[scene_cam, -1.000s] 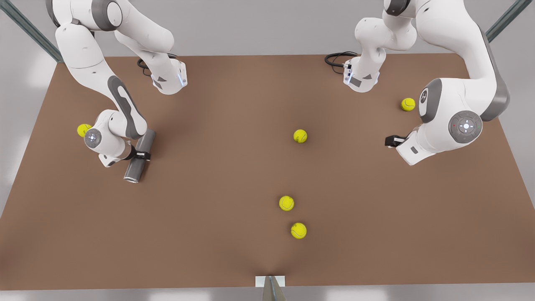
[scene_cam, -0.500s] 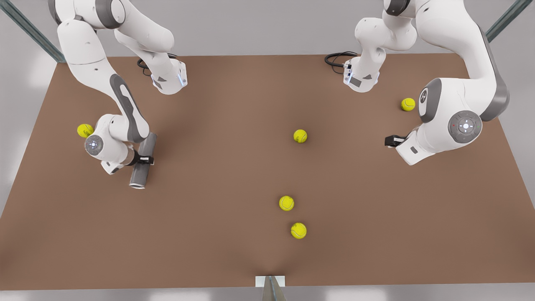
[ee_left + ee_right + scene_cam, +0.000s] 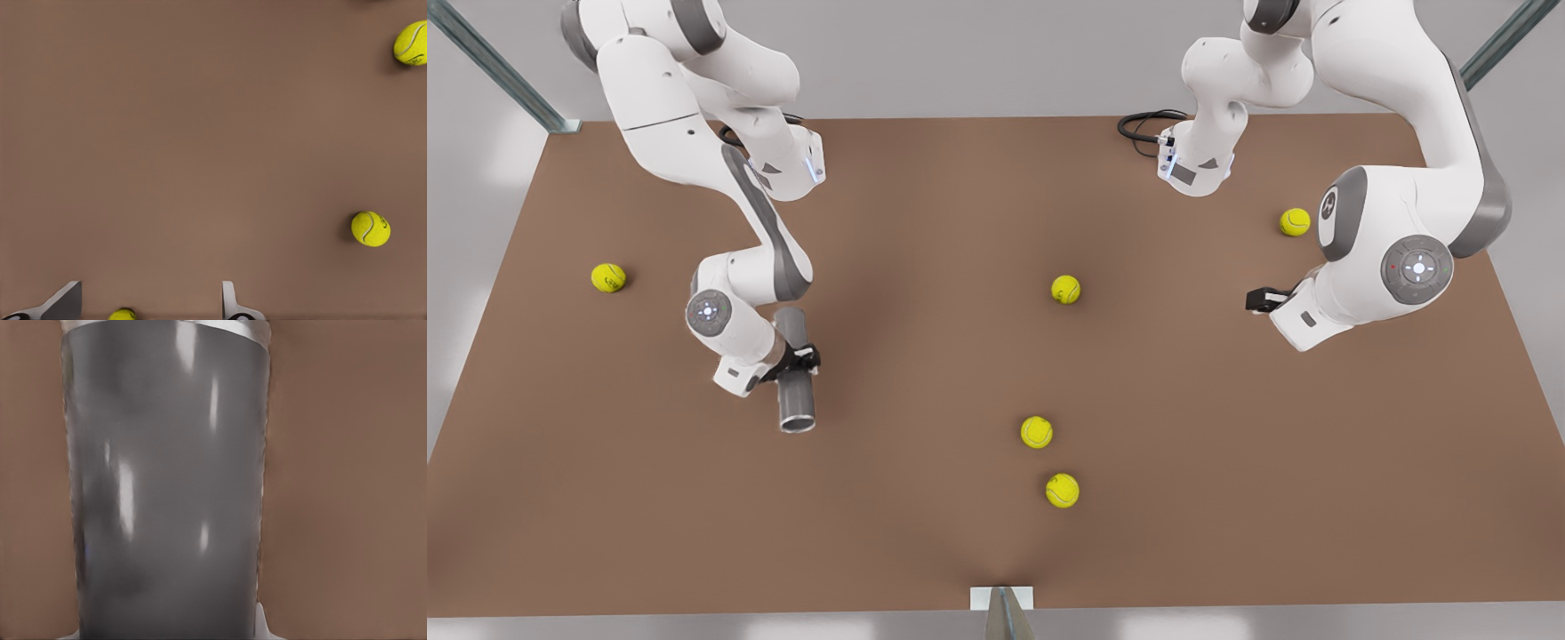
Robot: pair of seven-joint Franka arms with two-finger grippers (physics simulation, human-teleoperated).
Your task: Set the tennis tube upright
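The right claw [image 3: 796, 363], at the left of the front view below the middle, is clenched around the tennis tube [image 3: 794, 373], gripping it across its middle. The tube is tilted, its open, light-rimmed end pointing toward the lower edge of the frame and its other end tucked under the arm's wrist. In the right wrist view the tube [image 3: 167, 487] is a glossy grey wall with a pale rim at one end, with the brown surface [image 3: 347, 487] on either side of it.

The left claw [image 3: 1258, 300] waits at the right of the front view, about mid-height, above the surface [image 3: 925, 533]. Its fingers [image 3: 230, 303] stand apart in the left wrist view, released and grasping nothing, and a tennis ball [image 3: 123, 314] peeks out between them at the frame's lower edge.

Five tennis balls lie on the surface in the front view: one at the far left [image 3: 608, 277], well apart from the tube; one near the centre [image 3: 1065, 289]; two close together below the centre [image 3: 1036, 432] [image 3: 1062, 490]; and one at the upper right [image 3: 1295, 221] beside the left arm's large joint. The left wrist view also shows a ball at the upper right corner [image 3: 411, 43] and another at the right, lower down [image 3: 370, 229].
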